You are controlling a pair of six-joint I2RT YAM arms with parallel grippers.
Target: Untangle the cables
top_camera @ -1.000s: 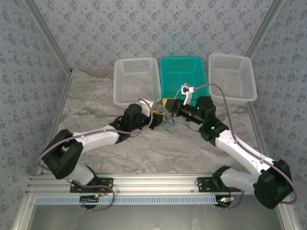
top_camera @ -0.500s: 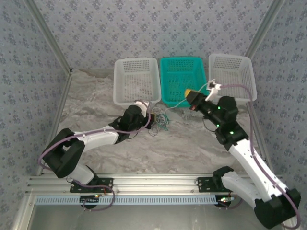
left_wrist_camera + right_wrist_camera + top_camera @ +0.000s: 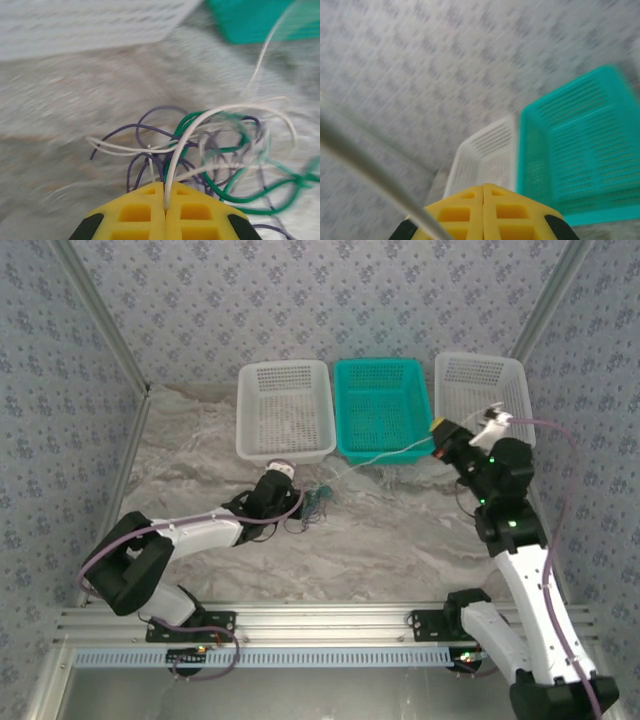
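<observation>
A: What takes up most of the scene?

B: A marbled table (image 3: pixel 400 540), walled in by patterned panels. The left arm (image 3: pixel 200 532) lies low across it, reaching toward the middle. The right arm (image 3: pixel 530 570) stands tall on the right side.

A: And at the back?

B: Three baskets sit side by side: a left white basket (image 3: pixel 285 453), a teal basket (image 3: pixel 380 364) in the middle and a right white basket (image 3: pixel 480 358).

A: Where are the grippers?

B: The left gripper (image 3: pixel 300 502) is down at the table, just in front of the left white basket. In its wrist view the yellow fingers are pressed together, and a white strand (image 3: pixel 210 110) comes out of the seam between them, so it is clamped on that strand. The right gripper (image 3: pixel 437 432) is raised between the teal basket and the right white basket, its fingers closed flush.

A: Is it holding anything?

B: A white cable (image 3: pixel 375 455) runs straight up to its tips, pulled into a line across the front of the teal basket. In its wrist view the cable is a pale blur beside one finger.

A: And the rest of the cables?

B: The tangle of cables (image 3: pixel 318 502) lies on the table right at the left gripper's tips: purple, green and white loops piled over one another. Whether the clamped strand and the stretched cable are one wire cannot be told.
</observation>
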